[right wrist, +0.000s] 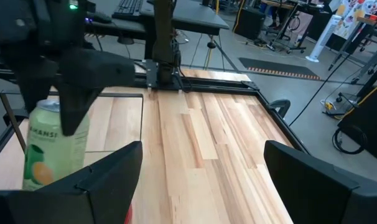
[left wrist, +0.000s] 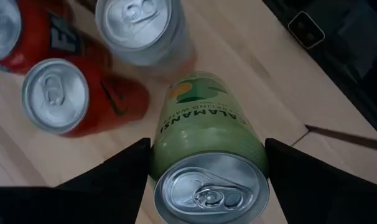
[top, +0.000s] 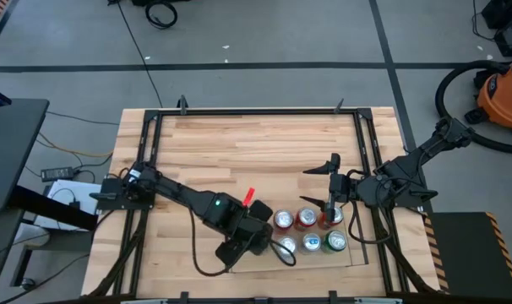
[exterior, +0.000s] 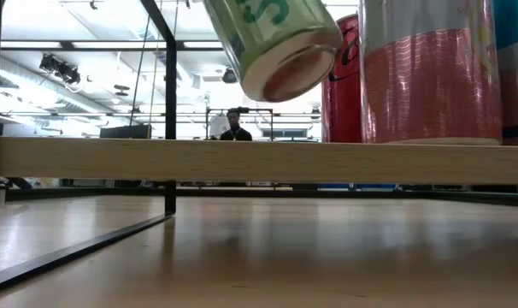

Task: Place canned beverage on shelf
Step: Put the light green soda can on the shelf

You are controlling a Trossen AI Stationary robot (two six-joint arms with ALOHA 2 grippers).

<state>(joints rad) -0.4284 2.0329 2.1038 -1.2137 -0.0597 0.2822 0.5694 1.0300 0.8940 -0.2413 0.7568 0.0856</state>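
My left gripper (left wrist: 207, 163) is shut on a light green can (left wrist: 206, 134) and holds it over the near left part of the shelf (top: 324, 258), a light-wood panel. The low view shows the can (exterior: 276, 38) tilted above the panel's edge (exterior: 259, 160). Several cans stand upright on the shelf: red ones (left wrist: 70, 96), a silver and pink one (left wrist: 145, 28), and more to the right (top: 334, 242). My right gripper (right wrist: 201, 163) is open and empty, above the table just beyond the cans (top: 321, 182). My left gripper pinches the green can by its side wall just below the top rim (left wrist: 160, 163), one finger (left wrist: 123, 171) on each side. The fingers come from above, slanting down. The can is lifted clear of the shelf and tilted, its bottom (exterior: 295, 75) showing in the low view.
The standing cans (top: 307, 221) crowd the shelf right beside the held can. Thin dark rods (exterior: 169, 111) frame the shelf. The wooden tabletop (top: 256, 152) has bare room at its far and left parts. A person (exterior: 234, 127) stands in the room far behind the table.
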